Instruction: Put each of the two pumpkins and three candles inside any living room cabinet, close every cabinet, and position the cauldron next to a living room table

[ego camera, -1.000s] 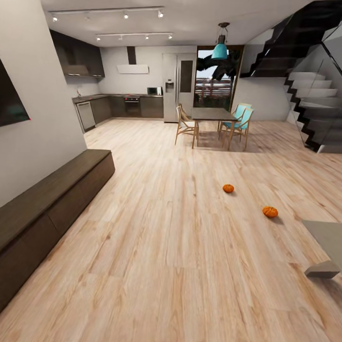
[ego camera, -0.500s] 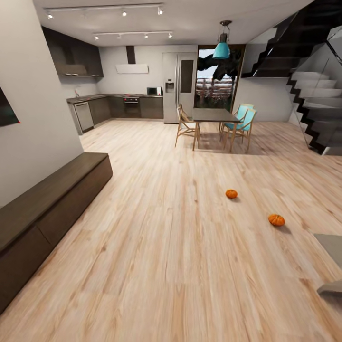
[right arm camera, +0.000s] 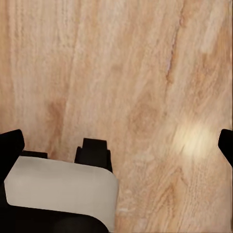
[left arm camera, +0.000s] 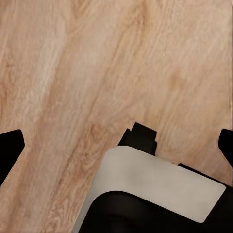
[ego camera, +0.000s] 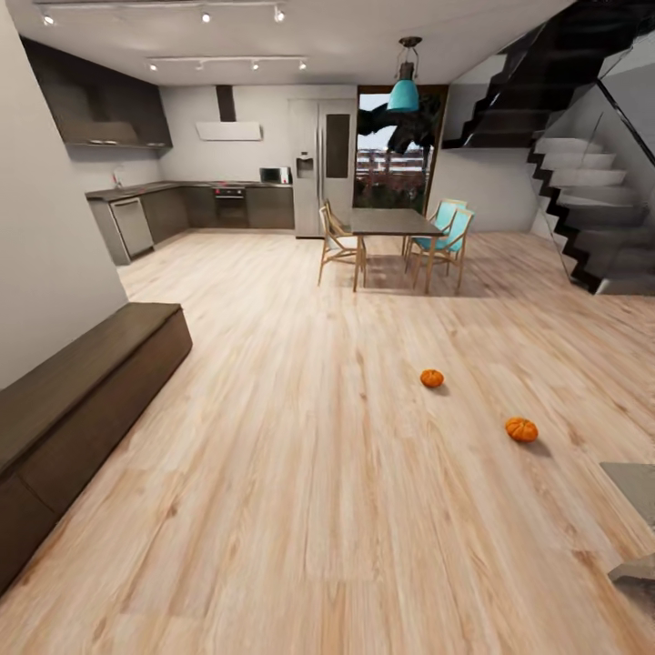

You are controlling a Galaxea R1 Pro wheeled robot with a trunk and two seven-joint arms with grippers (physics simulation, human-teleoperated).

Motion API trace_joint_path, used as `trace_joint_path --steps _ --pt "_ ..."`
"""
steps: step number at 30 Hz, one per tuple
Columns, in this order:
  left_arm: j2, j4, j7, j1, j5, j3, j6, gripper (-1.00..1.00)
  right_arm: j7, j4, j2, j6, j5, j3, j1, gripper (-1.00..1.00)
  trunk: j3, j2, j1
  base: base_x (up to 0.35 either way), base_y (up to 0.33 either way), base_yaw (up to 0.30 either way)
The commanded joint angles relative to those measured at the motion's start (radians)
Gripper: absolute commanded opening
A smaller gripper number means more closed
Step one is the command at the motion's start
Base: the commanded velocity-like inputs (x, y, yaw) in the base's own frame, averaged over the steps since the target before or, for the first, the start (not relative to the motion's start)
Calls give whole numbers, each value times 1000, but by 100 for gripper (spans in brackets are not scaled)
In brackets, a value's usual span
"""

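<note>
Two small orange pumpkins lie on the wooden floor ahead and to the right, one [ego camera: 431, 377] farther off and the other [ego camera: 521, 428] nearer the right side. The long low dark-brown cabinet [ego camera: 82, 391] runs along the left wall with its fronts closed. A corner of the low coffee table [ego camera: 637, 480] juts in at the lower right edge. The candles and the cauldron are out of view. My left gripper [left arm camera: 116, 145] and right gripper [right arm camera: 118, 145] both hang open over bare floor, dark fingertips [left arm camera: 9, 148] [right arm camera: 10, 145] far apart, nothing between them.
A dark-topped dining table [ego camera: 391, 221] with wooden and teal chairs stands in the far middle. The grey kitchen [ego camera: 182, 205] is at the back left, a black staircase [ego camera: 591, 209] at the right. Open wooden floor [ego camera: 309, 473] lies between me and the pumpkins.
The whole head view has shifted as the robot moves, so the cabinet now sits lower and further left in the picture. The pumpkins themselves have not moved.
</note>
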Motion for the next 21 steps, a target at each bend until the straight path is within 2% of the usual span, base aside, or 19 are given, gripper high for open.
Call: trace_joint_path --steps 1,7,21 --pt "0 0 0 0 0 0 0 100 -1 0 -1 -1 0 0 0 100 0 0 0 324 0 -226" --pt "1 1 0 0 0 0 0 100 -4 0 -5 -10 5 1 0 100 0 0 0 324 0 -69" --pt "0 1 0 0 0 0 1 100 -6 8 1 -15 6 2 6 100 0 0 0 324 0 -3"
